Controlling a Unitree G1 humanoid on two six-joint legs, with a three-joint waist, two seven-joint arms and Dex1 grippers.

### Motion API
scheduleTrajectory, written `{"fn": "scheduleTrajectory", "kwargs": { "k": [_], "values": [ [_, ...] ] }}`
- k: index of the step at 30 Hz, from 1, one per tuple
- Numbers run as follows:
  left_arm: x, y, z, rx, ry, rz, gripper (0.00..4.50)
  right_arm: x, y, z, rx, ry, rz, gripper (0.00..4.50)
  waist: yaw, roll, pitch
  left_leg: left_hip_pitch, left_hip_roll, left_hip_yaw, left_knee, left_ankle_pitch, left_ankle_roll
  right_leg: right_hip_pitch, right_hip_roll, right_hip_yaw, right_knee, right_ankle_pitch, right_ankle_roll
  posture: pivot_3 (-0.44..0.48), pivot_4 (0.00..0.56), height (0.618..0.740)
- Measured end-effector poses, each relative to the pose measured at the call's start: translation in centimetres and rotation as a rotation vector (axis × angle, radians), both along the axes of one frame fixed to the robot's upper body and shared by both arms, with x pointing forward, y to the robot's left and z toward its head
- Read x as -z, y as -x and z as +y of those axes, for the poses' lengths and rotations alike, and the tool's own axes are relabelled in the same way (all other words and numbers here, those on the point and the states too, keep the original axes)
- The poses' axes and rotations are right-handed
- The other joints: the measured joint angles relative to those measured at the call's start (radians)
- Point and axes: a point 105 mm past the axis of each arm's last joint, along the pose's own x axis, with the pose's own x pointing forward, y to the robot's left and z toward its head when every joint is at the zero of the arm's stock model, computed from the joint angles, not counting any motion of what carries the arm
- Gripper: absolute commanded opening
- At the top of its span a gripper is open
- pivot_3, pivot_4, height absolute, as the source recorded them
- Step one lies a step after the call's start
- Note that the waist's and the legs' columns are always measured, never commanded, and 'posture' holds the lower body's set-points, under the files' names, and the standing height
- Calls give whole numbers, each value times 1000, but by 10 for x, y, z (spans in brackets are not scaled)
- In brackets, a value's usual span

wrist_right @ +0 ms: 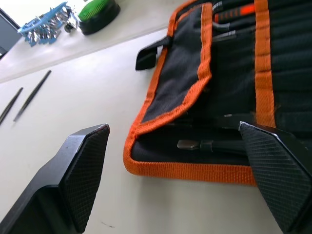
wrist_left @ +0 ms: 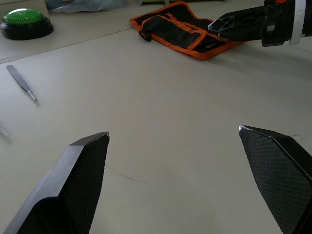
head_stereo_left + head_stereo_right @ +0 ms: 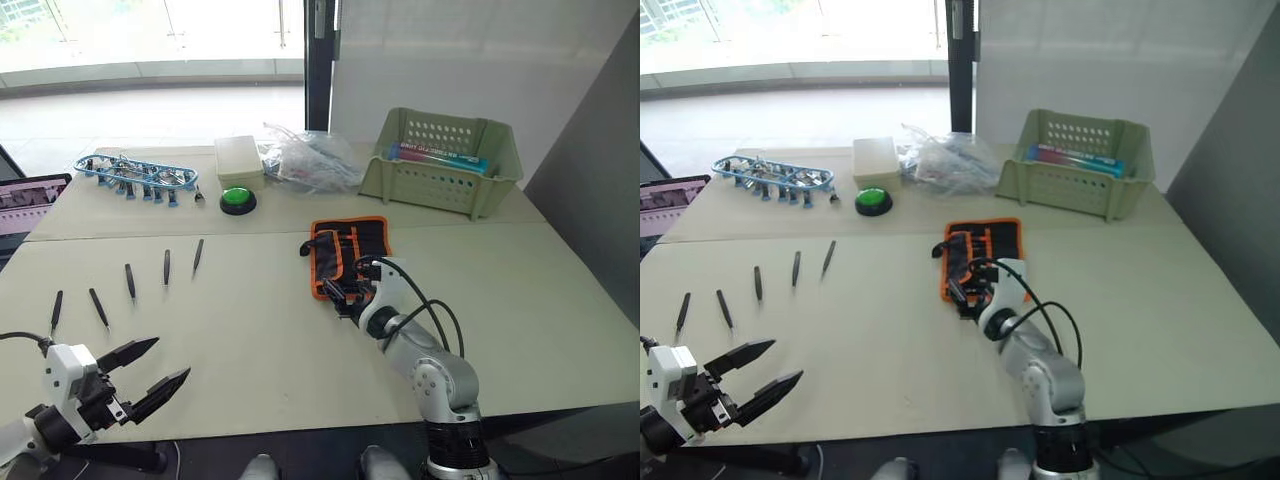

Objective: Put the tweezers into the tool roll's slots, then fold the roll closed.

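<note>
- Here, the five black tweezers (image 3: 128,281) lie in a loose row on the left part of the pale table (image 3: 520,300), each one apart from the next, all outside the tool roll (image 3: 347,252).
- The tool roll lies near the middle of the table, partly unfolded, with its orange trim around the black fabric. One flap is folded over its left part, and a short black strap (image 1: 151,52) sticks out from its left edge.
- The slots (image 1: 287,73) show on the inner face in the right wrist view, crossed by an orange stripe. Some metal tools sit already in them, but I cannot tell what kind.
- The right gripper (image 3: 345,293) is at the near edge of the roll with its fingers spread wide, holding nothing. In its wrist view one finger is over the bare table and the other over the roll.
- The left gripper (image 3: 150,372) hangs at the near left side of the table, fingers apart and empty, near the tweezers but not touching them.
- At the far side stand a blue-framed rack of small tools (image 3: 135,176), a green button (image 3: 237,199), a pale box (image 3: 239,160), a clear plastic bag (image 3: 310,160) and a pale green perforated basket (image 3: 440,160).
</note>
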Motion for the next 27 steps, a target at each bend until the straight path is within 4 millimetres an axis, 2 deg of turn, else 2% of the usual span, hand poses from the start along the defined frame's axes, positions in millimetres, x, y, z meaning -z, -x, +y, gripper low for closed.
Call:
{"fn": "scheduleTrajectory", "kwargs": {
  "k": [6,13,16,26,27],
  "values": [
    [-1,0,-1,1,-1,0,4500,-8,-8,14,-27,-29,-19,4486,-1,0,0,0,0,0,0,0,0,0,0,0,0,1,-1,0,150,736],
    [0,-1,-1,0,1,2,4500,-5,-11,18,-33,-38,-18,4486,0,1,1,-1,0,0,0,0,0,0,0,0,0,1,-1,0,150,736],
    [0,-1,-1,-1,1,2,4500,-4,-12,19,-32,-39,-21,3651,0,2,1,-1,0,0,0,0,0,-1,0,0,0,1,-1,0,150,736],
    [0,-1,-1,-2,2,3,4500,-4,-13,19,-24,-40,-28,183,0,2,1,-1,0,0,0,0,0,-1,0,0,0,1,-1,0,150,736],
    [0,-2,-1,-3,3,3,4500,-4,-13,19,-24,-41,-30,34,0,2,1,-1,0,0,0,0,0,-1,0,0,0,1,-1,0,150,736]
  ]
}}
